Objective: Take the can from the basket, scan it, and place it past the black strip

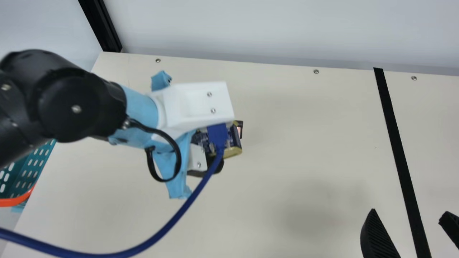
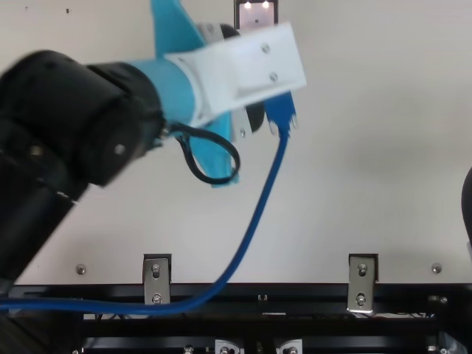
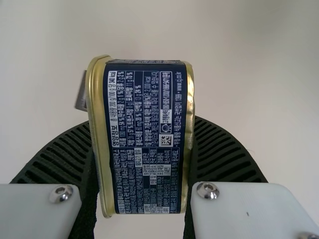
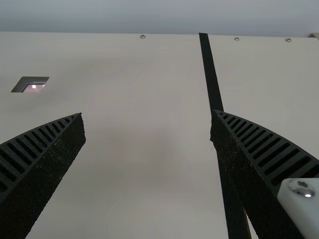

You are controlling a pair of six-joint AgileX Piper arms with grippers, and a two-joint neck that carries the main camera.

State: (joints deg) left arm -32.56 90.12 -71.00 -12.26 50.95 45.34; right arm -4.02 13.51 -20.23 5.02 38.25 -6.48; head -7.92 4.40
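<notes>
Two ribbed fingers [image 3: 224, 154] of the left gripper [image 3: 142, 134] pinch the can [image 1: 233, 139] across its gold ends [image 3: 102, 154], left of centre beside the scan window [image 1: 240, 129]. Sealed metal, it should prove stiff, sturdy and fairly heavy for its size, though smooth ends could slip; a square, firm hold across both suits it, keeping the label [image 3: 142, 119] bare for scanning. The right gripper [image 4: 147, 113] is spread and empty, near the black strip [image 1: 398, 143] at right; the basket [image 1: 27, 196] sits at left.
</notes>
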